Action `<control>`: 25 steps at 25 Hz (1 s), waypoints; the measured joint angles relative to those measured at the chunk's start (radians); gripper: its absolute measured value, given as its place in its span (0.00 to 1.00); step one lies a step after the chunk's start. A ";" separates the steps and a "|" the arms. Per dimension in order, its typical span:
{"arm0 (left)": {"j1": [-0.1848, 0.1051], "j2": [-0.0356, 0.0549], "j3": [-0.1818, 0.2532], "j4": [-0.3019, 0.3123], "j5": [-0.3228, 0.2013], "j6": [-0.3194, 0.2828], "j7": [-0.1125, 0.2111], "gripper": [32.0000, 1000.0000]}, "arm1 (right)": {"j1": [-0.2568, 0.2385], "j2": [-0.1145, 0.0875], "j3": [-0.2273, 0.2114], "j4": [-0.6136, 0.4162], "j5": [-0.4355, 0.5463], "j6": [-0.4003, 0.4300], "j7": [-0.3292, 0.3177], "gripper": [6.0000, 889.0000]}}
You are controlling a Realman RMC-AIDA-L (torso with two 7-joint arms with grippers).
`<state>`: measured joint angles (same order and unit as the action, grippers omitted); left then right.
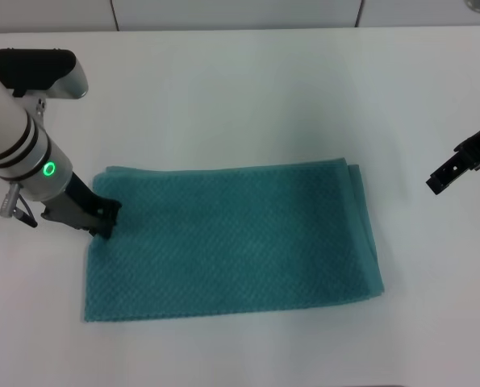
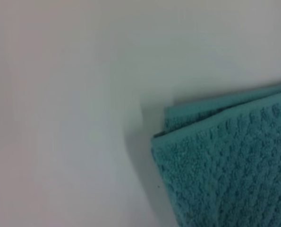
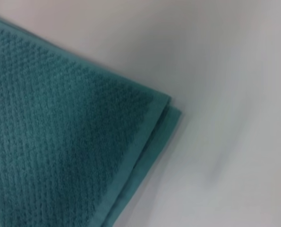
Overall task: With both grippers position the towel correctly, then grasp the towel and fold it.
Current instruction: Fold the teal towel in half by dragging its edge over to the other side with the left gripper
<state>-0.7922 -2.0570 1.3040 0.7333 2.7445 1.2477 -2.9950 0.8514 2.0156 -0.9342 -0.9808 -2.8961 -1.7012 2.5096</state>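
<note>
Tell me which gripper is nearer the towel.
Left. The left gripper is down at the towel's left edge, on or just over the cloth. The right gripper hangs off to the towel's right, apart from it.

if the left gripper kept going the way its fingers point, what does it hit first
The left gripper points down toward the robot's right, tips already at the left edge of the teal waffle-weave towel. It would likely meet that towel first; actual contact is unclear.

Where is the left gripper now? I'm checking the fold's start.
In the head view the left gripper sits at the towel's left edge, near its far corner.
</note>
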 joint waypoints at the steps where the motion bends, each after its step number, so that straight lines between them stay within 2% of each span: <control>1: 0.000 0.0002 0.000 0.000 0.000 0.000 0.000 0.04 | 0.000 0.000 0.000 0.000 0.000 0.000 0.000 0.97; 8: 0.001 0.0066 -0.001 0.008 0.005 0.019 0.000 0.04 | 0.000 0.001 0.002 -0.002 0.002 0.000 0.000 0.97; 10: 0.003 0.0128 0.000 0.028 0.017 0.040 0.002 0.04 | -0.001 0.000 0.003 -0.002 0.002 0.000 0.000 0.97; 15: 0.015 0.0156 -0.005 0.070 0.054 0.070 0.002 0.04 | -0.001 0.000 0.004 -0.002 0.003 0.000 -0.001 0.97; 25: 0.018 0.0226 -0.010 0.079 0.126 0.096 0.004 0.04 | -0.003 0.000 0.008 -0.004 0.004 0.000 -0.003 0.97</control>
<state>-0.7745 -2.0343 1.2940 0.8121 2.8701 1.3440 -2.9912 0.8484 2.0156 -0.9266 -0.9848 -2.8917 -1.7012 2.5069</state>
